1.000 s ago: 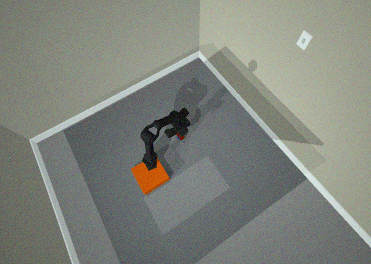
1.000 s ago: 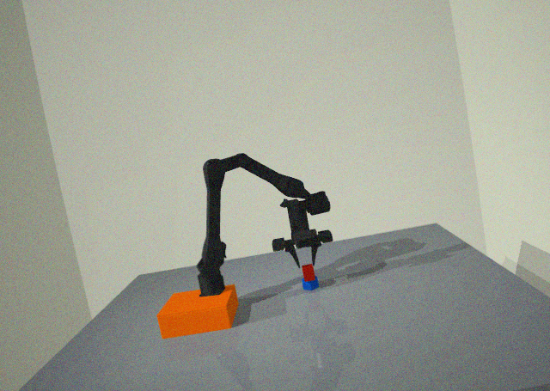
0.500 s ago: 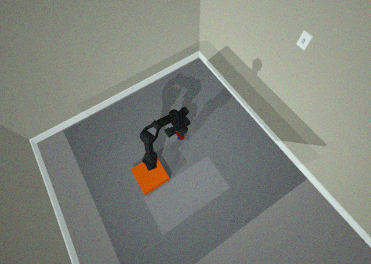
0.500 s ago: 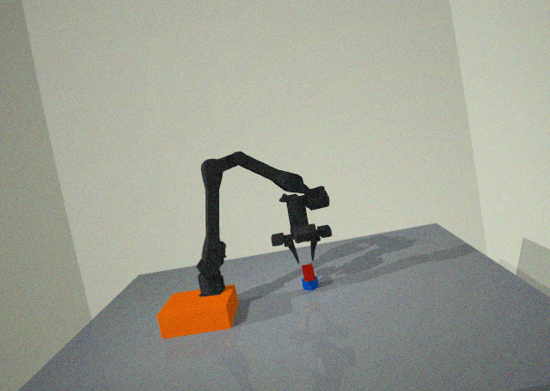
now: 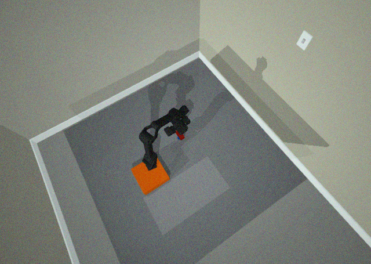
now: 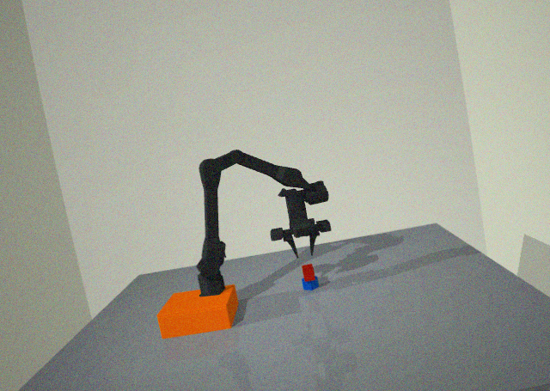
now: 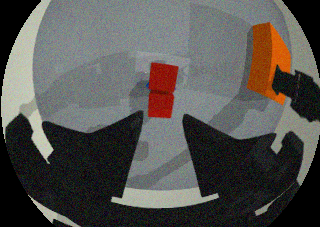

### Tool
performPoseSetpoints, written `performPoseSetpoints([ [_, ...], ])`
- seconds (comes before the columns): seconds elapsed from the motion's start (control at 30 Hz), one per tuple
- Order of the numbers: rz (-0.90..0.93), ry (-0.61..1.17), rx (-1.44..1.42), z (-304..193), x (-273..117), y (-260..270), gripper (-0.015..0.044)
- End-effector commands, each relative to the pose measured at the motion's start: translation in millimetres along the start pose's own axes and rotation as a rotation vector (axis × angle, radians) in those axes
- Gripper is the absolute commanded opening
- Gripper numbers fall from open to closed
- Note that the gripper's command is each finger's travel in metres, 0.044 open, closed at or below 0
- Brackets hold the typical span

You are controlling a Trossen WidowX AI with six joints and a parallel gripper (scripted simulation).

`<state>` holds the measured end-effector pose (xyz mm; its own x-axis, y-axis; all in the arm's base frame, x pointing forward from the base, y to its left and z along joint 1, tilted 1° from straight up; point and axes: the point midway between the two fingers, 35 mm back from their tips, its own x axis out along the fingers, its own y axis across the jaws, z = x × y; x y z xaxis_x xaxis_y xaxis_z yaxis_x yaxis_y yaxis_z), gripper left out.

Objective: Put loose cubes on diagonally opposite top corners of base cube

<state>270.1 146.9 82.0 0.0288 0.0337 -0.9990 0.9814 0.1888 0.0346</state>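
- Table (image 6: 400,325), grey, carries the whole rig; an orange mounting block (image 6: 198,314) stands on it at the near left and bears the foot of the arm (image 6: 210,227).
- Arm rises from that block, elbows over and points its wrist straight down above the cubes.
- Gripper (image 6: 303,253) hangs above the stack and apart from it; the fingers stand part open with nothing between them, and the exterior view shows bare table and wall between the tips.
- Blue base cube (image 6: 309,284) sits on the table just below the gripper, partly covered from above.
- Red cube (image 6: 308,271) rests on top of the blue base cube, free of the fingers. In the wrist view a dark seam crosses the red mass (image 7: 162,90), which suggests two red cubes side by side with a narrow gap; the exterior view is too small to confirm that.
- Progress, as judged: at least one loose cube is placed and let go, and the stack stands unaided. No other loose cube shows anywhere on the table, which fits both being up already.
- Remaining, as judged: confirm the diagonal corners, level and gap, then complete the withdrawal.
- Risk: a fingertip dropped onto the stack could knock the red cube off.
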Motion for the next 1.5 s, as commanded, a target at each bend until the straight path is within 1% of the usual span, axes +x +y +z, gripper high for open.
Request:
performPoseSetpoints([
  [0.0, 0.009, 0.003, -0.002, -0.6, -8.1, 1.8, 0.0205],
  [0.33, 0.009, 0.003, -0.002, -0.6, -19.9, 1.7, 0.0205],
  [0.53, 0.009, 0.003, -0.002, -0.6, -20.6, 1.7, 0.0205],
  [0.77, 0.004, 0.001, 0.001, -0.2, -26.7, 0.4, 0.0389],
  [0.8, 0.004, 0.001, 0.001, -0.2, -27.1, 0.4, 0.0400],
  [0.97, -0.001, 0.000, 0.001, -8.2, -24.3, -2.9, 0.0400],
  [1.17, -0.004, 0.007, 0.001, -82.8, -26.6, -34.5, 0.0400],
  [1.23, -0.005, 0.009, 0.001, -97.7, -27.1, -43.8, 0.0400],
  [1.47, -0.005, 0.009, 0.001, -99.5, -27.2, -45.0, 0.0400],
])
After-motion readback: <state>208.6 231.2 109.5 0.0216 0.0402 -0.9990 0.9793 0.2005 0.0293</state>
